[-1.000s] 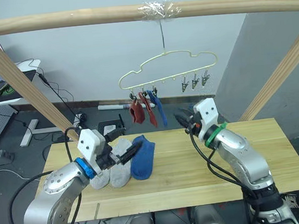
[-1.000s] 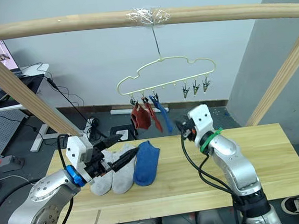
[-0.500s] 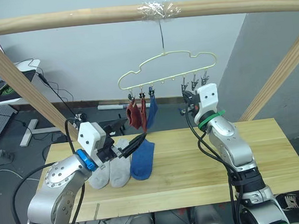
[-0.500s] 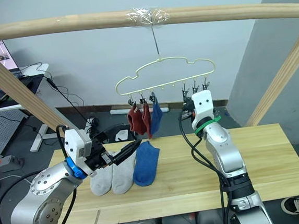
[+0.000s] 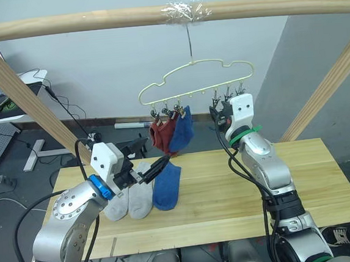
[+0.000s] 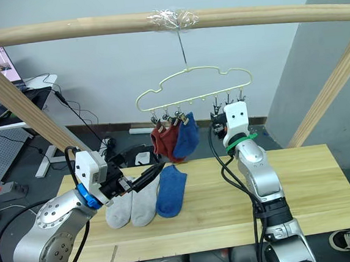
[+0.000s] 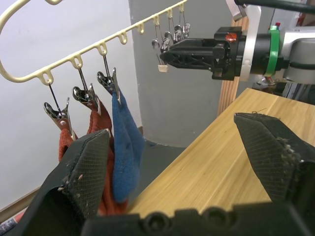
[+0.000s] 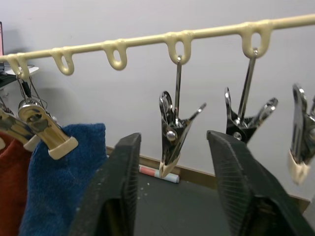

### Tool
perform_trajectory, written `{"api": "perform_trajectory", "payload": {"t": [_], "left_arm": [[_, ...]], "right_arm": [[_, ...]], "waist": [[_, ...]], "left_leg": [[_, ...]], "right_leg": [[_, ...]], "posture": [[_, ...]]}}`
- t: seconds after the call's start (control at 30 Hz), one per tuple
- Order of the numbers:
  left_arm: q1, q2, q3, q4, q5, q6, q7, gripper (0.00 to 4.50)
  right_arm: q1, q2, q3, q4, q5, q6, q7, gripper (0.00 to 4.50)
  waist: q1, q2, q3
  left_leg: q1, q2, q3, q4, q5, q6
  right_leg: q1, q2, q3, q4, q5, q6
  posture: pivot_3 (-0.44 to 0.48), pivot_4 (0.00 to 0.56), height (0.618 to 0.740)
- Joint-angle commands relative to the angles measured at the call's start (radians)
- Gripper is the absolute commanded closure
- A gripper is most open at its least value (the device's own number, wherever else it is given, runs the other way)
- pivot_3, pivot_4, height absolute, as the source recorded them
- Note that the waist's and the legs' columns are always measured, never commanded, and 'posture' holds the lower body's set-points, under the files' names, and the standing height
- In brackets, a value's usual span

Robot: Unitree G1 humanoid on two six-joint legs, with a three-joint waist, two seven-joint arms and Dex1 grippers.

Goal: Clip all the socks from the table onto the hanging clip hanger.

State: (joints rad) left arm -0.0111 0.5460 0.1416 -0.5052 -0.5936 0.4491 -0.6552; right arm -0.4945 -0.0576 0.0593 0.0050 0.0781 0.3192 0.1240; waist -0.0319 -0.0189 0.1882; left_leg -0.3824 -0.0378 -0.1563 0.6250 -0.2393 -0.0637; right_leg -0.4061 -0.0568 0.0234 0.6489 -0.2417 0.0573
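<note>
While R fingers [image 8: 173, 196] spread astride empty clip [image 8: 173, 129], L fingers [image 7: 187, 162] spread, table [image 5: 301, 175] right half bare.

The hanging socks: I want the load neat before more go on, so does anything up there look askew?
Yes. The blue sock on the clip hanger slants toward the two rust red socks and overlaps them instead of hanging straight. The right gripper, open, brackets an empty clip.

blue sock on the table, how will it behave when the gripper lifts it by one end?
Probably floppy: the blue sock lies flat and limp on the table, and the clipped blue one droops from the clip hanger. Likely light: small clips hold its twin. It may drag on the grey socks touching it.
</note>
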Motion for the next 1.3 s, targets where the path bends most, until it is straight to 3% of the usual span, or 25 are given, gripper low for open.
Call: {"api": "perform_trajectory", "payload": {"t": [0.03, 1.17, 1.3], "left_arm": [[-0.011, -0.001, -0.002, -0.015, 0.008, -0.022, -0.004, 0.0], [0.017, -0.023, -0.015, -0.039, 0.007, -0.022, 0.009, 0.0], [-0.004, -0.052, 0.016, -0.05, -0.054, -0.023, 0.017, 0.0]], "right_arm": [[-0.036, 0.014, -0.007, -0.006, -0.007, -0.03, -0.013, 2.39], [-0.124, 0.054, -0.034, 0.124, -0.005, -0.102, -0.023, 2.39], [-0.127, 0.054, -0.036, 0.131, -0.006, -0.106, -0.021, 2.39]], "waist": [[0.0, 0.0, 0.0], [0.0, 0.0, 0.0], [0.0, 0.0, 0.0]], "left_leg": [[0.0, 0.0, 0.0, 0.0, 0.0, 0.0], [0.0, 0.0, 0.0, 0.0, 0.0, 0.0], [0.0, 0.0, 0.0, 0.0, 0.0, 0.0]], "right_leg": [[0.0, 0.0, 0.0, 0.0, 0.0, 0.0], [0.0, 0.0, 0.0, 0.001, 0.0, 0.0], [0.0, 0.0, 0.0, 0.001, 0.0, 0.0]], "posture": [[0.015, 0.129, 0.74], [0.032, 0.143, 0.74], [0.031, 0.144, 0.74]]}}
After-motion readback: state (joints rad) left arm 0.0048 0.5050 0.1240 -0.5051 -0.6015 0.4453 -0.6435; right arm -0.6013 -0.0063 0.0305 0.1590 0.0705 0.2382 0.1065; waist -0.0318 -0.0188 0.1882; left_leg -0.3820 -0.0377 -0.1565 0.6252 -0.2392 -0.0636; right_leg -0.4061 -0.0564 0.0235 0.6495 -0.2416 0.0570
